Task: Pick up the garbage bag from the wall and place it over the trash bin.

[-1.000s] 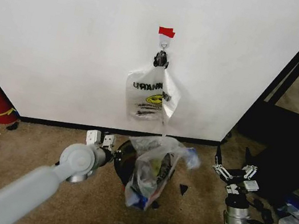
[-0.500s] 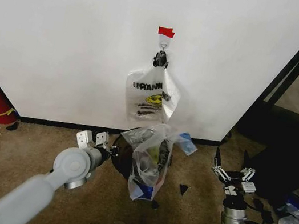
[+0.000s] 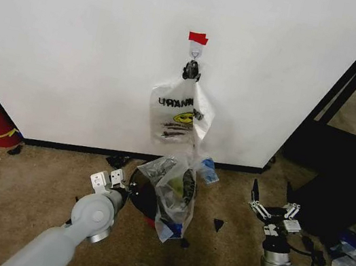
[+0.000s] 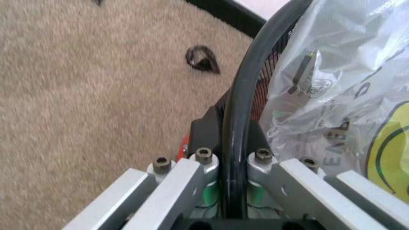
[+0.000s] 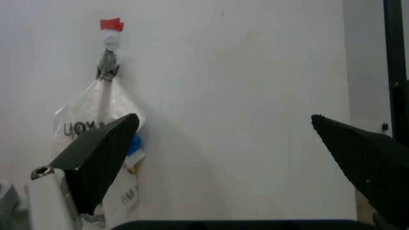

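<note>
Two bags: one hangs from the hook on the wall point(image 3: 78, 33) under red tape point(image 3: 197, 38); the garbage bag point(image 3: 173, 194) drapes over the trash bin point(image 3: 141, 195) on the carpet.
Left gripper point(image 4: 233, 165): jaws clamped on the bin's black rim, bag plastic just beside them.
Right gripper point(image 3: 275, 205): well above the carpet, pointing toward the wall, well apart from the bin, jaws spread wide, holding nothing.

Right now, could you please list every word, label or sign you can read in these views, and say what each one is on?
Bag on the wall hook: black print reads mirror-reversed, likely "THANK YOU", above a yellow smiley; lines below too small to read.
Garbage bag over the trash bin: black letters "EA" by a yellow smiley; small label unreadable.
Red tape: no text.
</note>
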